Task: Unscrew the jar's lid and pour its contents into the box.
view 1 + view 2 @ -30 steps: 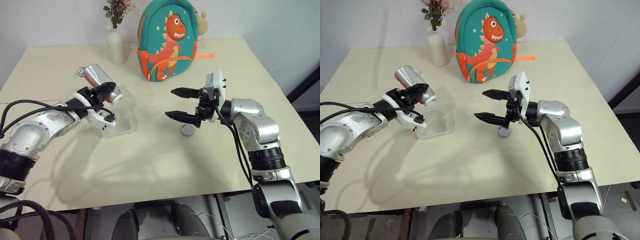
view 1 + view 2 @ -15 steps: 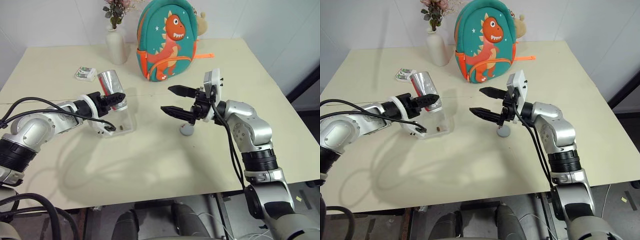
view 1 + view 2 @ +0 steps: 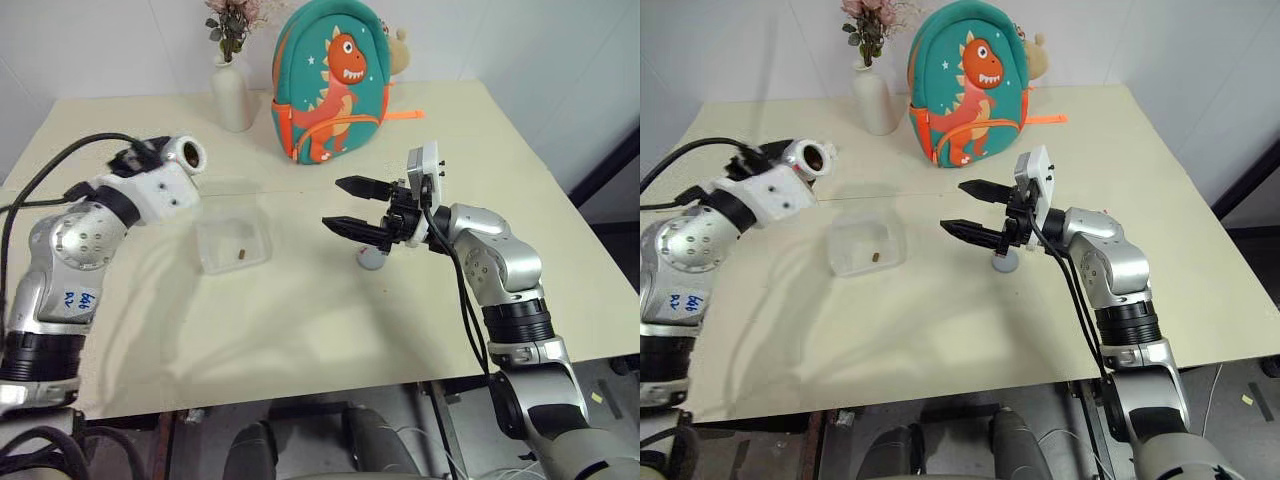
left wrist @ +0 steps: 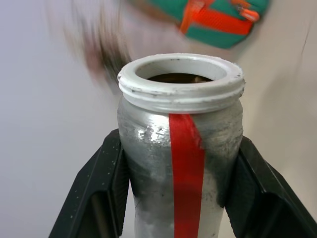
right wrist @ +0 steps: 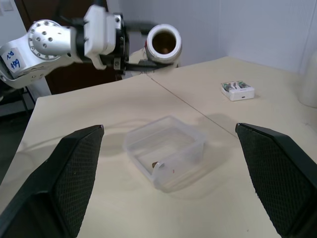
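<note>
With the small brown nugget [image 3: 242,253] already in the shallow clear plastic box [image 3: 233,245], the left claw [image 4: 173,163] clenched the open red-striped jar [image 4: 181,148] aloft, and a slackened grip risked dropping it; the right claw [image 3: 352,207] hung released above the round grey lid [image 3: 374,259] on the bench [image 3: 300,320].

We're looking over a cream square table [image 3: 330,330] set against plain white walls [image 3: 100,45], with soft shadows falling across its top. At the far edge stand a white vase [image 3: 231,92] of dried flowers and a teal dinosaur backpack [image 3: 332,82]; a dark diagonal strip [image 3: 605,170] crosses the right wall.
</note>
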`<state>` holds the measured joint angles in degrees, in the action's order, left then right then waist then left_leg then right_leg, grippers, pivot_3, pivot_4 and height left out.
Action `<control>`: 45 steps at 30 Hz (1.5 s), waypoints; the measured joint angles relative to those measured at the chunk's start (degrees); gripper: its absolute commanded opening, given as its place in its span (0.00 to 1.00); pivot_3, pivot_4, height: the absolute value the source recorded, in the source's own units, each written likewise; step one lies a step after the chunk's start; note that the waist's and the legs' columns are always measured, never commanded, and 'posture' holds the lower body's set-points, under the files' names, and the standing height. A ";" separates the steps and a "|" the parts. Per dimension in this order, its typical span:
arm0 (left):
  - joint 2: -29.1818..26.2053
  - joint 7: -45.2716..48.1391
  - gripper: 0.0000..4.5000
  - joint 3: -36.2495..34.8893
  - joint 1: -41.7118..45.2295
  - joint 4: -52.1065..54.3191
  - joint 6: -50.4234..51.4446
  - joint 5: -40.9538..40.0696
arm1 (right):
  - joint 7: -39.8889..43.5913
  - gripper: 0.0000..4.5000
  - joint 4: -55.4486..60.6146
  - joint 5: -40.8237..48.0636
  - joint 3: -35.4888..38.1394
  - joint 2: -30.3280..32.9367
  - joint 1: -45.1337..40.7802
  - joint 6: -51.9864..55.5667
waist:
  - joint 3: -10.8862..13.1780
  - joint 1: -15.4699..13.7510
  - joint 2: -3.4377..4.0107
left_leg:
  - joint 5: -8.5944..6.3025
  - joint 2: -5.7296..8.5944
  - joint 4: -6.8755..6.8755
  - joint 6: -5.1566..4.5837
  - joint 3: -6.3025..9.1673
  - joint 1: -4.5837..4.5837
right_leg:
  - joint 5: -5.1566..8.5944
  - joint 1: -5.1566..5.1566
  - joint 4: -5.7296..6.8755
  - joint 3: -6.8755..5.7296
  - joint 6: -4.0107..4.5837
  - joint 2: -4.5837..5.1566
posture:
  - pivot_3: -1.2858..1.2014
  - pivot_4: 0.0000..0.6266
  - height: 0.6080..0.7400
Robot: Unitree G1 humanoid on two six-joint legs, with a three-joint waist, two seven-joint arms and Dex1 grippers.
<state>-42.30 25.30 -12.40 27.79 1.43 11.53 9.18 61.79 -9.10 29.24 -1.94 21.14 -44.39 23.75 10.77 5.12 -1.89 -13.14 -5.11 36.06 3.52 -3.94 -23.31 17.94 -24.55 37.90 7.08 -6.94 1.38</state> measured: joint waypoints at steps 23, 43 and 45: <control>10.43 -10.62 0.48 -25.47 -9.53 -16.75 2.97 -21.61 | 7.46 1.00 -6.59 -9.01 -4.37 0.39 -3.01 -12.86 | 0.00 0.84 -0.23 | -0.01 0.02 -0.02 0.09 0.15 0.02 | -0.04 0.14 -0.15 -0.06 -0.02 0.04 | 0.52 0.24 1.00; 8.61 -9.49 1.00 -24.90 -23.39 -5.76 4.31 -24.91 | 7.88 1.00 -6.58 -9.02 -4.37 0.41 -3.00 -13.72 | 0.01 1.38 -0.29 | -0.07 0.00 -0.25 0.18 0.11 0.02 | -0.01 0.10 -0.38 -0.10 0.07 0.10 | 0.52 0.24 1.00; 8.59 -9.51 1.00 -25.48 -26.82 -1.31 5.70 -25.20 | 7.90 1.00 -6.57 -9.02 -4.36 0.55 -2.96 -13.72 | 0.00 1.48 -0.31 | -0.07 0.00 -0.33 0.19 0.09 0.03 | 0.00 0.09 -0.44 -0.09 0.09 0.10 | 0.52 0.24 1.00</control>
<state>-33.71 15.79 -37.88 0.97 0.12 17.23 -16.02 69.68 -15.66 20.23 -6.30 21.69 -47.35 10.03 10.78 6.61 -2.20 -13.21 -5.11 35.73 3.71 -3.85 -23.28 17.94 -24.46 37.46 6.99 -6.85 1.48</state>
